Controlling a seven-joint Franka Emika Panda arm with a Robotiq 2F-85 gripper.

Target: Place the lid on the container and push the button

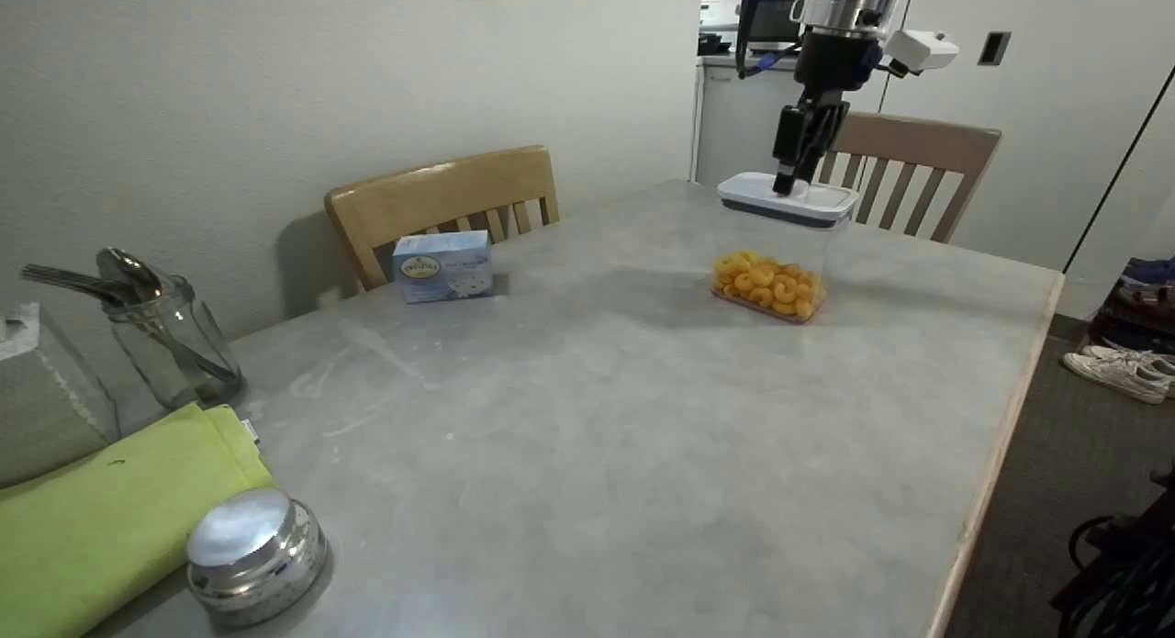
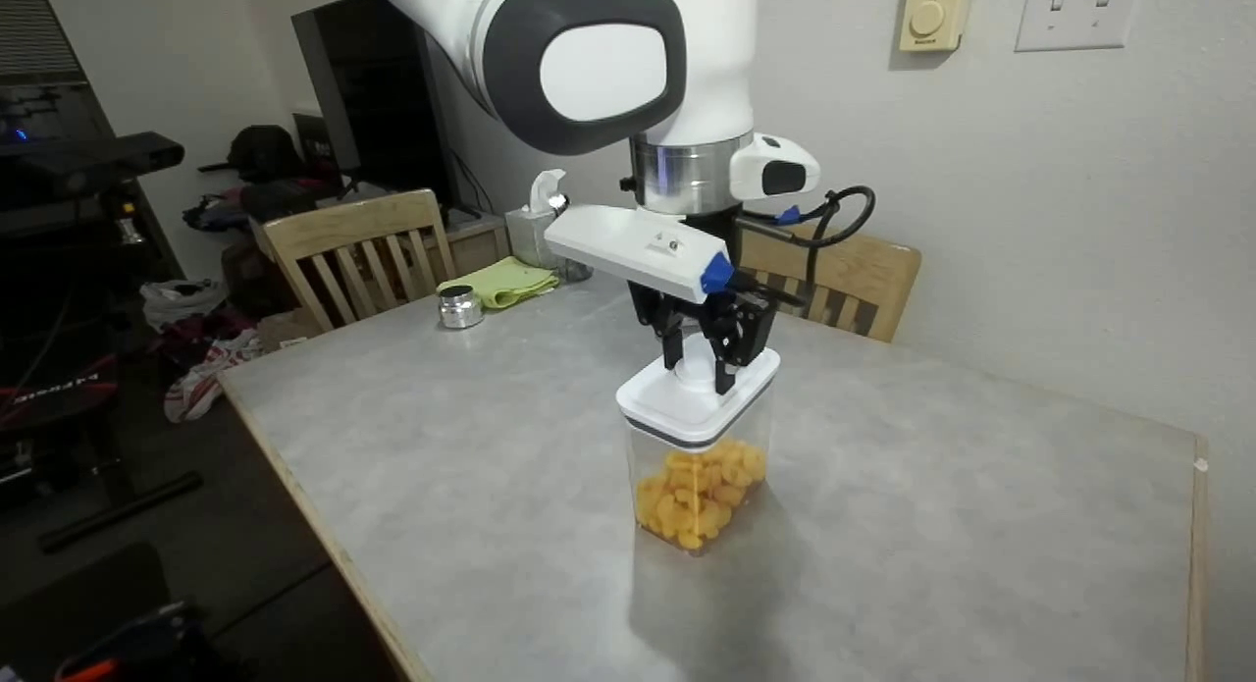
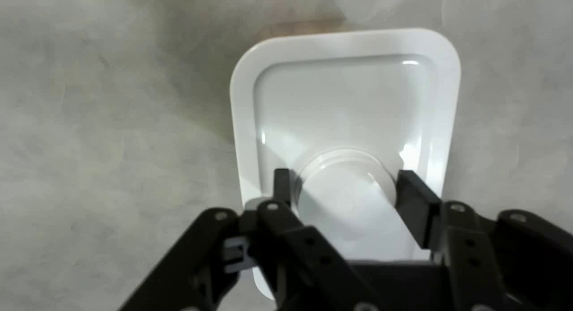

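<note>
Lid (image 3: 345, 105) tops the container (image 1: 776, 239), its button (image 3: 347, 188) between the fingers of our half-spread gripper (image 2: 699, 370). Well apart from the container we see a blue box (image 1: 447, 267); black fingers (image 3: 414, 206) partly hide the lid.

Container (image 2: 652, 456): clear, upright on the grey table (image 1: 551, 436), I see orange-yellow pieces (image 2: 699, 494) inside | lid (image 3: 338, 98): white, rounded-rectangular, resting level on top | button (image 3: 344, 201): round, white, raised

Gripper (image 1: 795, 184) at the white lid (image 1: 789, 206) atop a clear container (image 1: 778, 240) of orange-yellow pieces (image 1: 767, 286), blue box (image 1: 448, 267) well apart
</note>
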